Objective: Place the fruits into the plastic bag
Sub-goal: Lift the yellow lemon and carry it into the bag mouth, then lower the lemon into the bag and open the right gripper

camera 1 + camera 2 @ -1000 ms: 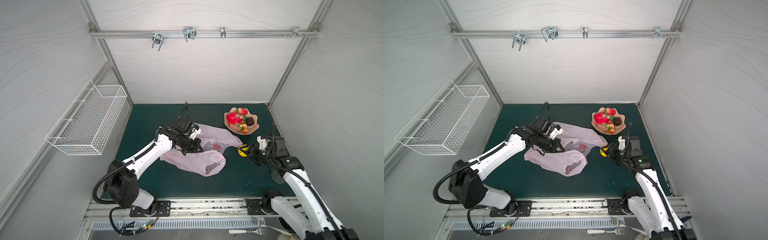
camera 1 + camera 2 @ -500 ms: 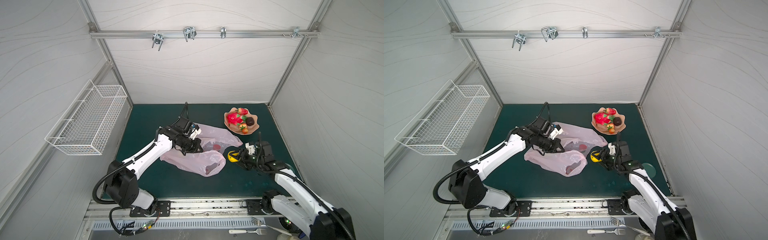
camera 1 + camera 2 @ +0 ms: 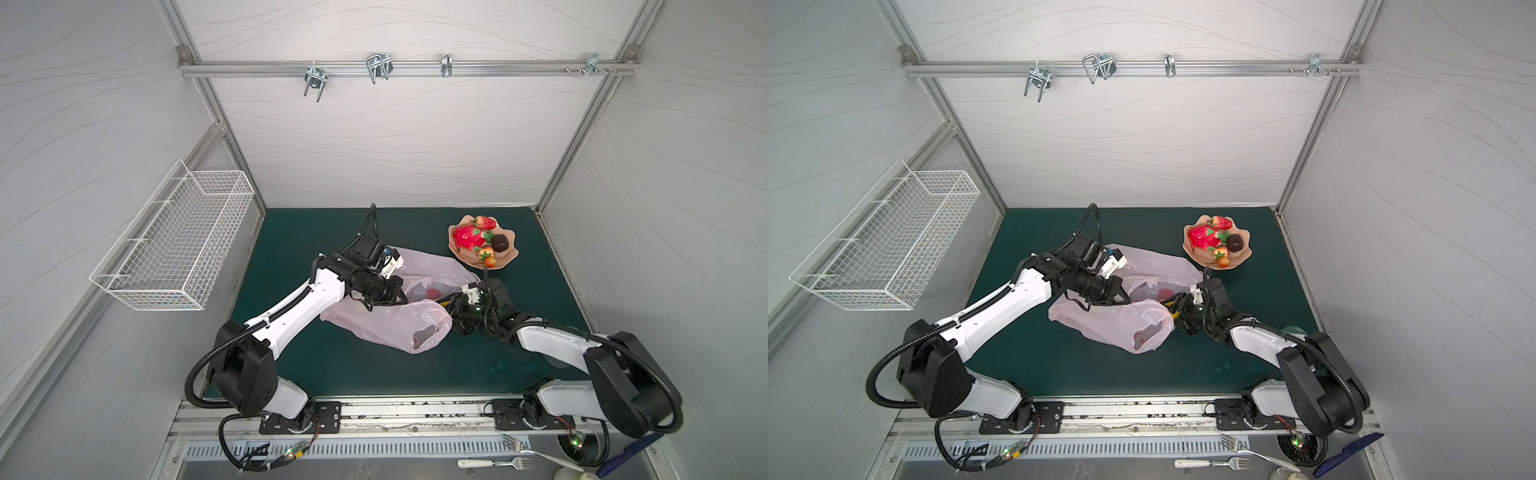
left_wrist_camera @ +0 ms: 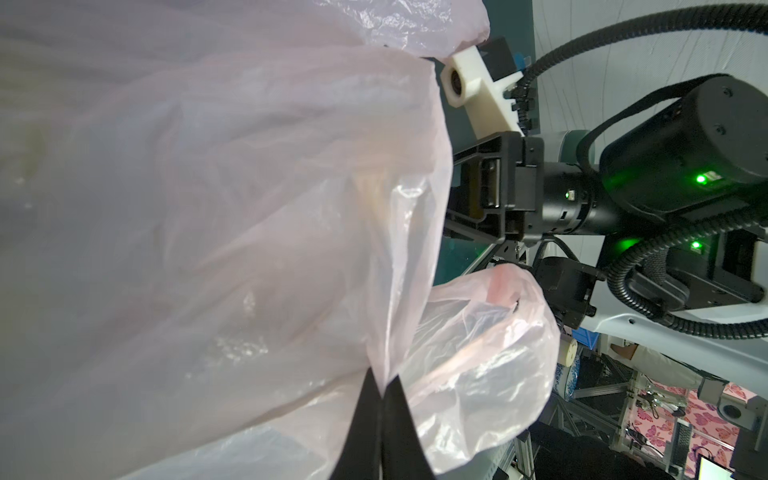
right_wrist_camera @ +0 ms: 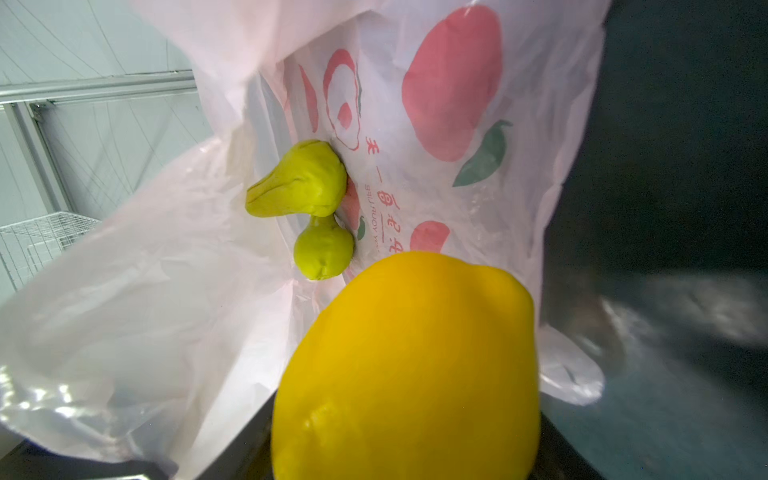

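The pale pink plastic bag point(image 3: 390, 328) lies crumpled mid-mat in both top views. My left gripper point(image 4: 381, 388) is shut on the bag's upper edge point(image 4: 386, 357), holding the mouth up. At that mouth my right gripper point(image 3: 451, 305) is shut on the yellow lemon point(image 5: 407, 365), which fills the lower part of the right wrist view and hides the fingers. Two green-yellow pears point(image 5: 303, 183) point(image 5: 324, 253) lie inside the bag. A red-pink dragon fruit point(image 3: 467, 237), a strawberry point(image 3: 486, 222) and a dark round fruit point(image 3: 501, 243) sit on the peach plate point(image 3: 469, 261).
The plate stands at the back right of the green mat point(image 3: 332, 365), just beyond the right wrist. A white wire basket point(image 3: 178, 245) hangs on the left wall. A fork point(image 3: 494, 462) lies in front, off the mat.
My right gripper has carried the lemon left and lower, from beside the bag to its open mouth. The left arm has held still with the bag edge.
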Tool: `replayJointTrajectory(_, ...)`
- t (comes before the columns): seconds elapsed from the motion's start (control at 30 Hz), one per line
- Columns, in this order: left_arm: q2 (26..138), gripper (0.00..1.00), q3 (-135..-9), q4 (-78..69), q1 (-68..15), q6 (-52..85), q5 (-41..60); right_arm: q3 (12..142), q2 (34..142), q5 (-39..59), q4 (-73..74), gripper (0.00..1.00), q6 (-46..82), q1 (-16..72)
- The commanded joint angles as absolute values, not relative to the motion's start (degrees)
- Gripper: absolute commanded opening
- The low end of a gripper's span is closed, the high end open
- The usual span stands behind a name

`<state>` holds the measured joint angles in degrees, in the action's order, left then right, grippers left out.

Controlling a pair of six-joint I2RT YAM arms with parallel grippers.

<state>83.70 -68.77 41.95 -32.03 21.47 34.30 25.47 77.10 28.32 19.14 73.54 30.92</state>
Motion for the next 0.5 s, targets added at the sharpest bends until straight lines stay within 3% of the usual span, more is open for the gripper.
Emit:
replayJointTrajectory(0.0,83.77,0.00,-72.69,39.91,-32.48,21.45,34.72,26.82,80.88,27.81,28.78,0.39,78.69,33.19)
replayJointTrajectory(0.47,84.19,0.00,-73.08,39.16,-32.95,21.09,35.44,40.39,98.90,29.27,35.31,0.38,82.09,39.31)
